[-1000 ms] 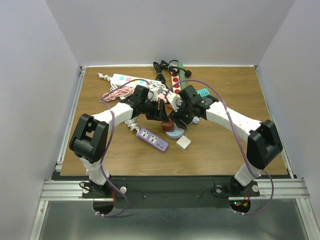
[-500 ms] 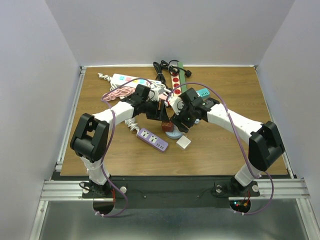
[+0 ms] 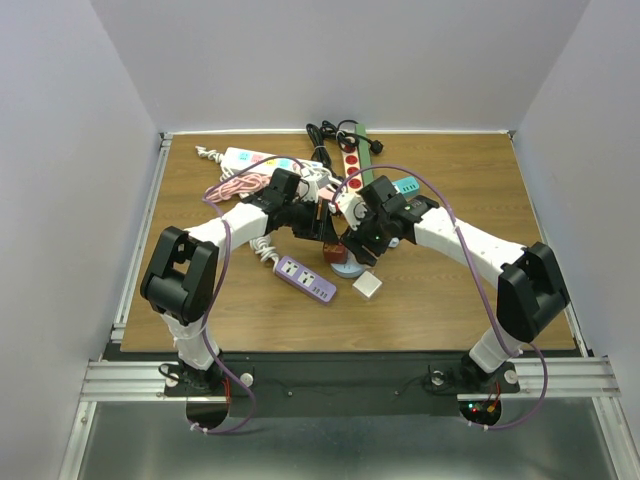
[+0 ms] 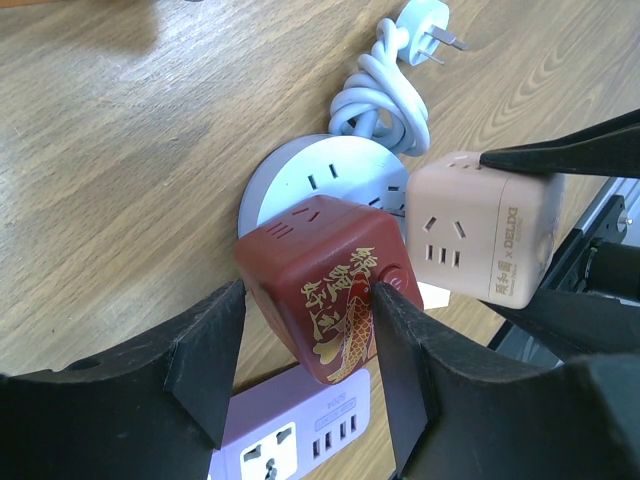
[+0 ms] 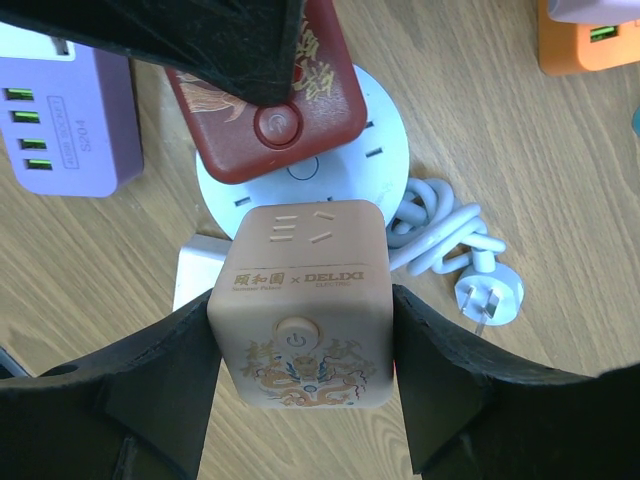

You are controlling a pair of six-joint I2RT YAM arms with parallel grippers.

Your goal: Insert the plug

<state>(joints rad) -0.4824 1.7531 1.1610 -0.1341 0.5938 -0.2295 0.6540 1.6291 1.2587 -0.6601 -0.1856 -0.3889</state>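
Note:
My left gripper point(image 4: 308, 295) is shut on a dark red cube socket point(image 4: 320, 280) with a gold fish print, held tilted just above a round white socket hub point(image 4: 320, 175). My right gripper point(image 5: 300, 300) is shut on a beige cube socket point(image 5: 300, 300) with a power button, held close beside the red cube point(image 5: 270, 110) over the same hub point(image 5: 385, 140). A white three-pin plug point(image 5: 490, 297) on a coiled white cord lies loose on the table next to the hub. In the top view both grippers point(image 3: 318, 222) point(image 3: 352, 240) meet mid-table.
A purple power strip point(image 3: 304, 279) lies just in front of the left gripper, and a small white cube point(image 3: 367, 285) beside the hub. Behind are a white strip point(image 3: 250, 158), a red-buttoned strip point(image 3: 351, 160), black cables point(image 3: 325, 135), an orange block point(image 5: 590, 40) and a teal one point(image 3: 405, 186).
The right gripper with the beige cube shifted slightly left toward the red cube a second ago and is still moving slowly. The left arm has barely moved.

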